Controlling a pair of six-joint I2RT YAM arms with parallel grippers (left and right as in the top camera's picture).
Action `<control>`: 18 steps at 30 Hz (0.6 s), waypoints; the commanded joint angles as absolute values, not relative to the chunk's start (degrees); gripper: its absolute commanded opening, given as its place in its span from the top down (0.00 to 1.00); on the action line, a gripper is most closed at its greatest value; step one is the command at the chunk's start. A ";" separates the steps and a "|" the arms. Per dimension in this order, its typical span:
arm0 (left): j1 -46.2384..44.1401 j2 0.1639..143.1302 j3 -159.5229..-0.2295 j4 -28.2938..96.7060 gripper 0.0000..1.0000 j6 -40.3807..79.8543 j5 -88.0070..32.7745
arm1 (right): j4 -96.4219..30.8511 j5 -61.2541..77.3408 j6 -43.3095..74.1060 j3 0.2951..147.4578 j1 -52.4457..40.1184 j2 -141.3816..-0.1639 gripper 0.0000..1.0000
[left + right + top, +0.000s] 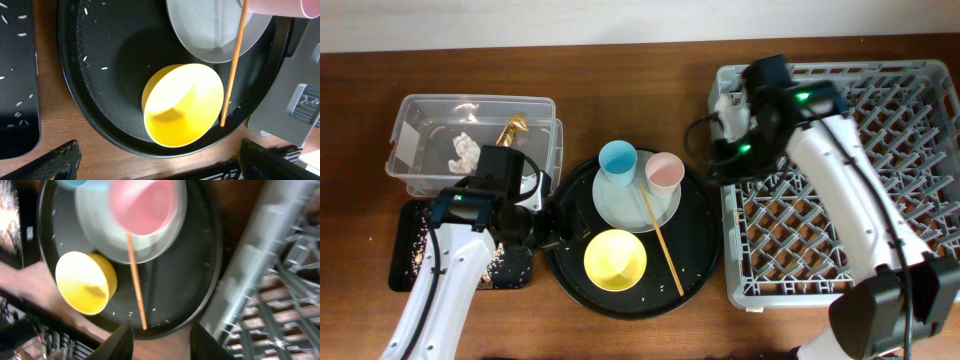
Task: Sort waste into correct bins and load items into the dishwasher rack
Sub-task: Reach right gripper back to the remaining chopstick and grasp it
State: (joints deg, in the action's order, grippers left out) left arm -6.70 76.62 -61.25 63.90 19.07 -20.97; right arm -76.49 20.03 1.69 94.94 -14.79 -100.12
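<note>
The round black tray (pixel 698 262) holds a light-blue cup (pixel 618 160), a pink cup (pixel 665 172), a pale plate (pixel 620 208), a yellow bowl (pixel 615 260) and chopsticks (pixel 662 245). The tissue (pixel 465 150) and gold wrapper (pixel 512 128) lie in the clear tub (pixel 420 105). Rice grains and scraps lie on the black rectangular tray (pixel 410 250). My left gripper (pixel 545 228) is open and empty at the round tray's left edge, close to the bowl (pixel 182 105). My right gripper (pixel 725 150) is partly closed and empty above the grey rack's (pixel 850 170) left rim.
Loose rice grains dot the round tray (pixel 110 60). The rectangular tray (pixel 17 100) sits right beside it on the left. The rack's wall (pixel 260 265) stands close to the round tray's right edge. Bare wood table (pixel 620 70) lies behind the trays.
</note>
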 commanded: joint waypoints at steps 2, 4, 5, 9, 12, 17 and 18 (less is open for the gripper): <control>-6.87 76.27 -61.76 63.94 0.01 18.76 -21.37 | -74.39 19.11 2.07 88.12 -24.88 -99.07 0.65; -6.87 76.27 -61.76 63.94 0.01 18.76 -21.37 | -70.04 15.49 5.32 82.85 -29.34 -99.09 0.66; -6.87 76.27 -61.76 63.94 0.01 18.76 -21.37 | -67.94 13.74 6.48 80.66 -30.98 -99.09 0.65; -6.87 76.27 -61.76 63.94 0.01 18.76 -21.37 | -56.75 6.20 11.51 70.50 -37.19 -99.11 0.66; -6.87 76.27 -61.76 63.94 0.01 18.76 -21.37 | -50.63 5.67 11.49 65.69 -38.24 -99.15 0.65; -6.87 76.27 -61.76 63.94 0.01 18.76 -21.37 | -41.74 5.52 11.51 60.71 -38.30 -99.81 0.65; -6.87 76.27 -61.76 63.94 0.01 18.76 -21.37 | -41.17 5.54 11.51 60.16 -38.28 -100.47 0.65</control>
State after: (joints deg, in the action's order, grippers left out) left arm -6.70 76.62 -61.25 63.88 19.07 -20.97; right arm -42.57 6.63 10.79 62.04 -37.98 -99.81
